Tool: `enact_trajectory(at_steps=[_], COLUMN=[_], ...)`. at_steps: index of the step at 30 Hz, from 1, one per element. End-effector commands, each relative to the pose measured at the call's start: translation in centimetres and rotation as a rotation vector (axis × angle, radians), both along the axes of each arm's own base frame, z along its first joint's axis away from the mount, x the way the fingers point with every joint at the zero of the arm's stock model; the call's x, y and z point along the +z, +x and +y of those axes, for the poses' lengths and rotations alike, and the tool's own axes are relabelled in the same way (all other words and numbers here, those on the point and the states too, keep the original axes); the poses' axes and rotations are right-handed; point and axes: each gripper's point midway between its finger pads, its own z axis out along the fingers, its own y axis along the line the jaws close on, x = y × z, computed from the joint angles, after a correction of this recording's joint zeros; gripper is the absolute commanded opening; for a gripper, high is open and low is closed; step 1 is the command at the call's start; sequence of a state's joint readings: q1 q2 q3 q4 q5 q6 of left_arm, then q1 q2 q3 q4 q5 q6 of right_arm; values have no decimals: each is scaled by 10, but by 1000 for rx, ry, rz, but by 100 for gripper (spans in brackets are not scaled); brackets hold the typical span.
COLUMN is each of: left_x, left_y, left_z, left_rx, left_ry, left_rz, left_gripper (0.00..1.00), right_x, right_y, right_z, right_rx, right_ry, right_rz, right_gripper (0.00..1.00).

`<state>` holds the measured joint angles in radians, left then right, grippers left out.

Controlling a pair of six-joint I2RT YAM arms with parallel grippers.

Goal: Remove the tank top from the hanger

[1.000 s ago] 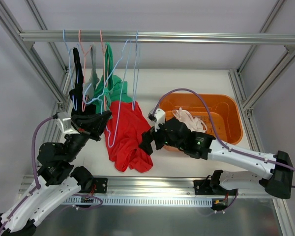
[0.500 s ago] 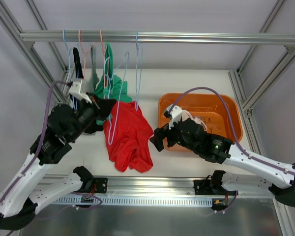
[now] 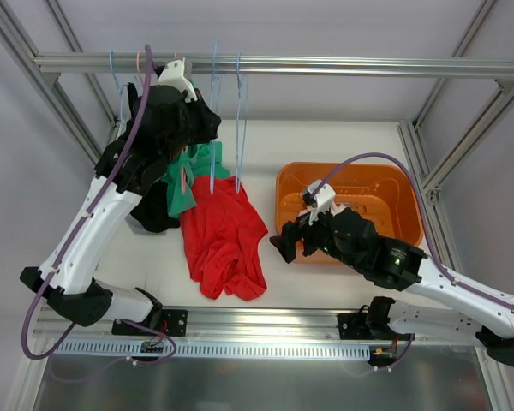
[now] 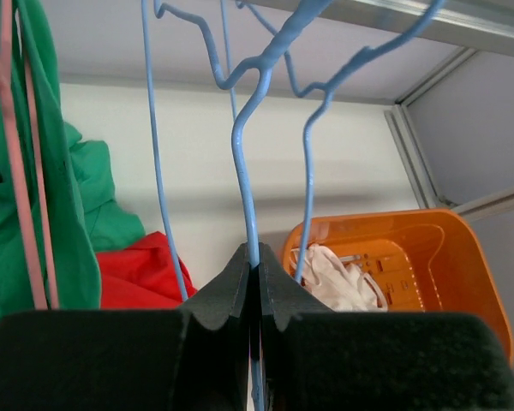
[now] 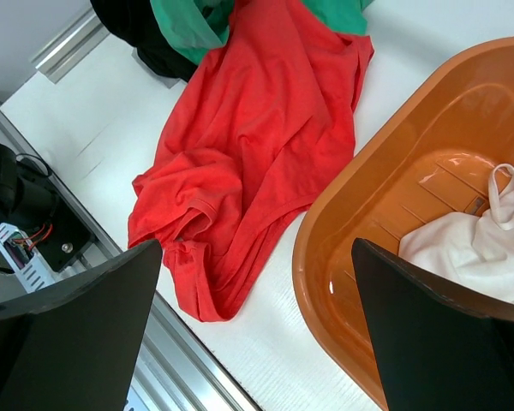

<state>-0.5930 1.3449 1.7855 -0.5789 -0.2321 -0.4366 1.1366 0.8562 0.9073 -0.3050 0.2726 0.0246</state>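
Observation:
The red tank top (image 3: 223,244) lies crumpled on the white table, off any hanger; it also shows in the right wrist view (image 5: 248,145) and the left wrist view (image 4: 137,274). My left gripper (image 3: 207,120) is raised close under the rail and is shut on the wire of a bare blue hanger (image 4: 244,188), which runs between the closed jaws (image 4: 255,265). My right gripper (image 3: 283,244) is open and empty, hovering (image 5: 257,244) above the table between the tank top's right edge and the orange bin.
An orange bin (image 3: 411,201) at the right holds a white garment (image 5: 471,248). A green garment (image 3: 184,175) and a black one (image 3: 154,210) hang at the left. A second blue hanger (image 3: 238,128) and a pink one (image 4: 17,171) hang from the metal rail (image 3: 325,64).
My left arm has risen a little and moved toward the rail, carrying the blue hanger up and away from the red tank top. My right gripper has drawn back a little to the right.

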Motion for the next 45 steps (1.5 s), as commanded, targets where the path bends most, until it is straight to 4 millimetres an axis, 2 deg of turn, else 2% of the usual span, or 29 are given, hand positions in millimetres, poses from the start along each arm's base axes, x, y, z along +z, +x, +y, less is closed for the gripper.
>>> enact_trajectory(at_steps=[1, 2, 5, 8, 9, 12, 15, 17, 18, 19, 20, 22, 24, 26, 27, 28, 29, 30, 31, 32, 33, 34, 35, 37, 38, 41, 42, 44, 45], left_x=[10, 4, 3, -4, -14, -26, -28, -19, -15, -10, -3, 7, 16, 23, 15, 12, 19, 5, 0, 8, -10, -13, -6, -23, -28, -35, -48, -57, -71], left_y=[3, 10, 17, 17, 17, 13, 6, -1, -3, -5, -10, -17, -26, -37, -40, -45, -59, -63, -70, -89, -94, -101, -121, -132, -146, -167, -167, -172, -170], left_z=[-7, -12, -23, -24, -24, -13, -2, 5, 7, 8, 10, 14, 27, 43, 48, 55, 66, 70, 75, 86, 90, 94, 103, 106, 108, 117, 117, 124, 125], left_rx=[-52, -58, -93, -87, -82, -34, -3, 12, 10, 5, 0, -17, 9, 38, 47, 63, 70, 77, 77, 78, 77, 73, 58, 27, -5, -34, -40, -32, -27], left_ry=[-27, -18, -12, -23, -16, -13, -17, -26, -26, -25, -32, -27, -12, 6, 26, 38, 23, 41, 43, 18, 36, 34, 5, 24, 15, 16, 37, 62, 86], left_rz=[12, 28, 32, 55, 77, 101, 98, 74, 63, 50, 30, 0, -38, -79, -72, -76, -107, -87, -87, -127, -106, -115, -160, -160, -180, -226, -212, -230, -211], left_gripper=[0, 0, 0, 0, 0, 0, 0, 6, 10, 24, 29, 39, 57, 97, 99, 99, 99, 99, 99, 99, 99, 99, 99, 99, 99, 99, 99, 99, 99], right_x=[18, 18, 14, 10, 8, -1, -8, -9, -9, -3, -3, -11, -15, -20, -22, -33, -37, -38, -51, -57, -58, -63, -78, -86, -103, -117, -136, -144, -165], right_y=[4, 5, 5, 6, 6, 7, 8, 5, 2, 2, 0, -8, -11, -9, -8, -6, -7, -6, -6, -5, -2, 0, 2, 5, 9, 27, 38, 52, 57], right_z=[-9, -9, -6, 1, 3, 14, 27, 40, 45, 51, 56, 73, 88, 95, 100, 105, 109, 114, 121, 124, 129, 134, 139, 150, 155, 168, 169, 177, 177], right_rx=[-34, -34, -29, -17, -9, 13, 56, 109, 137, 169, 199, 290, 347, 359, 364, 367, 382, 389, 401, 410, 413, 412, 412, 416, 403, 295, 232, 140, 106], right_ry=[31, 29, 17, 2, 1, -16, -50, -53, -54, -48, -55, -78, -96, -115, -120, -147, -155, -163, -195, -214, -229, -238, -264, -253, -279, -268, -306, -295, -332], right_rz=[-42, -45, -35, -26, -22, -12, -10, 1, 0, -18, -22, -2, 16, 28, 31, 49, 55, 48, 60, 62, 47, 43, 57, 64, 87, 115, 124, 148, 166], right_gripper=[99, 99, 100, 99, 99, 99, 100, 100, 99, 100, 100, 99, 99, 99, 100, 99, 99, 99, 99, 99, 99, 99, 100, 99, 100, 99, 100, 99, 99])
